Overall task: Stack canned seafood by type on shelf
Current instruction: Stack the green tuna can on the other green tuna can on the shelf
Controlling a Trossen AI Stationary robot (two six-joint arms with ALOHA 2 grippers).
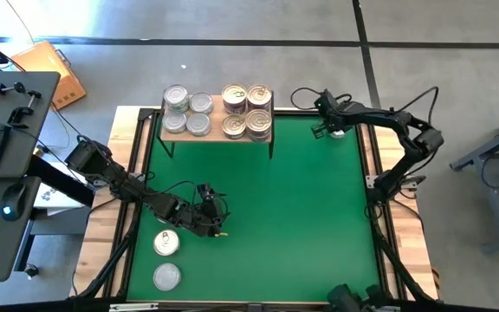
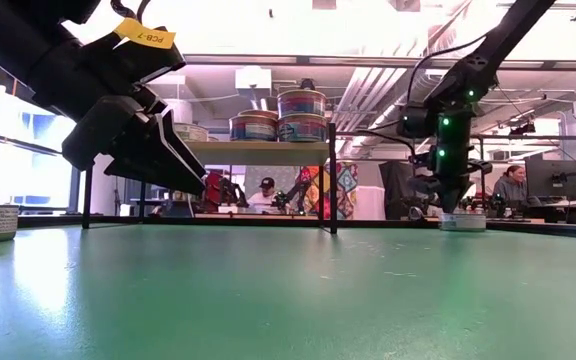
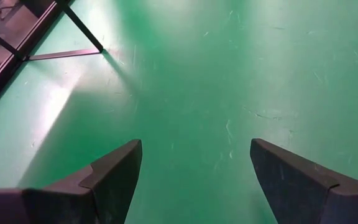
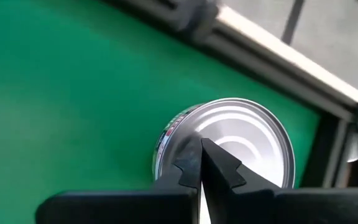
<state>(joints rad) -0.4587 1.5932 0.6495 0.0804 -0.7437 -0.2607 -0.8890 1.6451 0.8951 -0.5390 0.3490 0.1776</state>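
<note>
One yellow tag [image 2: 144,36] read "PCB-7"; we saw left jaws [image 3: 194,180] open over green mat [image 3: 229,74], right jaws [image 4: 201,163] closed above silver-lidded tin [image 4: 241,137].

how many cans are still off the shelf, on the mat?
3 visible. Two cans lie at the mat's near-left edge, beside the open left end effector. One can sits at the far right under the shut right end effector. Arms could hide others.

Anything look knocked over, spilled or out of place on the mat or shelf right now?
Nothing is spilled or tipped. The shelf holds tidy upright cans, silver-lidded on one side, gold-lidded on the other. Three cans remain on the mat: two near the open left gripper, one beneath the shut right gripper.
</note>
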